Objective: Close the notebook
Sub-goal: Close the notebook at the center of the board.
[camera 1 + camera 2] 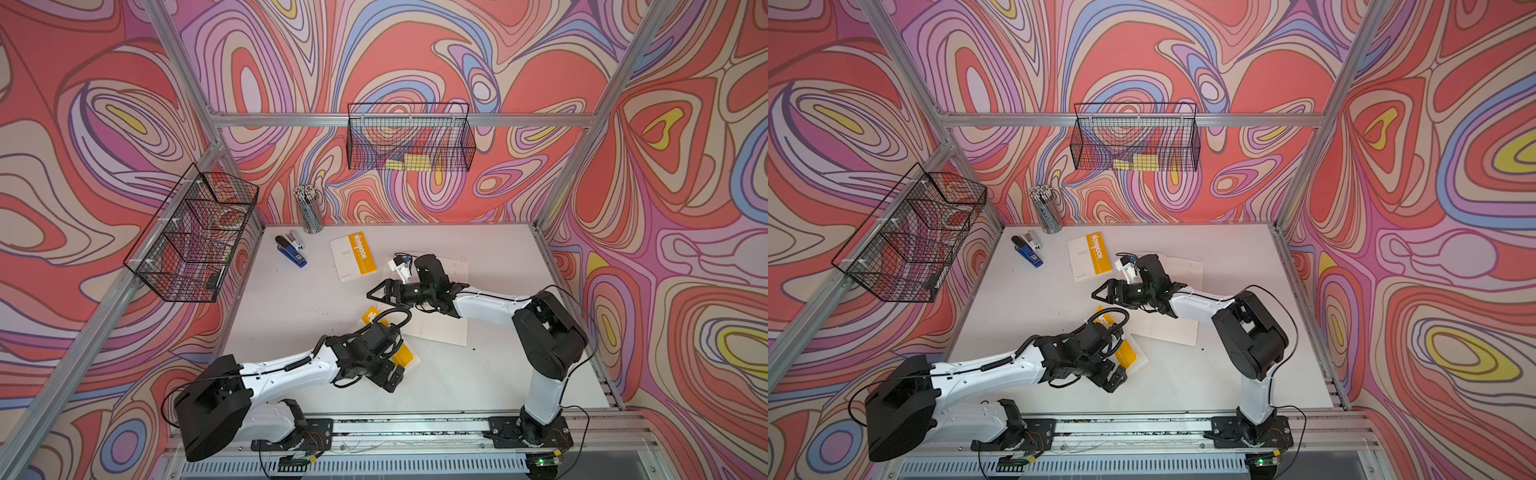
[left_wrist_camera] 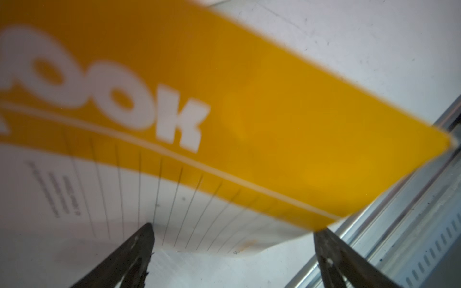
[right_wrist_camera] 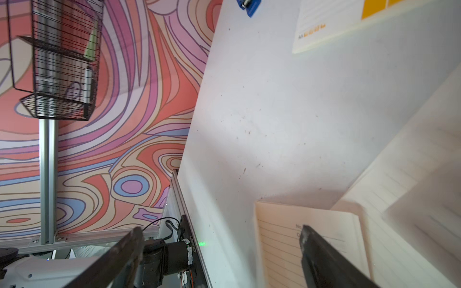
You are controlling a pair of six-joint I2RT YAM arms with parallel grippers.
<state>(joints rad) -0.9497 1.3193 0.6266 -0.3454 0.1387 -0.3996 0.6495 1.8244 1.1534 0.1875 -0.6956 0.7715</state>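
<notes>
Both top views: the notebook (image 1: 441, 330) lies open in the middle of the bench (image 1: 286, 328). I see its lined pages face up beneath the right arm and its yellow-banded cover (image 1: 406, 358) showing from under the left wrist. The left gripper (image 1: 392, 376) sits at the near end of that cover, its jaws spread wide with nothing clamped between them.

Left wrist view: the cover (image 2: 274, 112), blurred and bowed, fills the frame beyond the two fingertips (image 2: 147, 232), which stand far apart. I cannot tell whether either touches the paper.

The right gripper (image 1: 372, 294) is beside the pages' left edge, pointing toward the left wall, with its jaws apart.

Right wrist view: one finger (image 3: 324, 254) overlaps a lined leaf (image 3: 279, 232) that appears raised from the notebook; I cannot confirm contact.

Background: a second notebook (image 1: 353, 257), shut, a blue stapler (image 1: 291, 251) and a pencil cup (image 1: 308, 210) stand along the back of the bench.
</notes>
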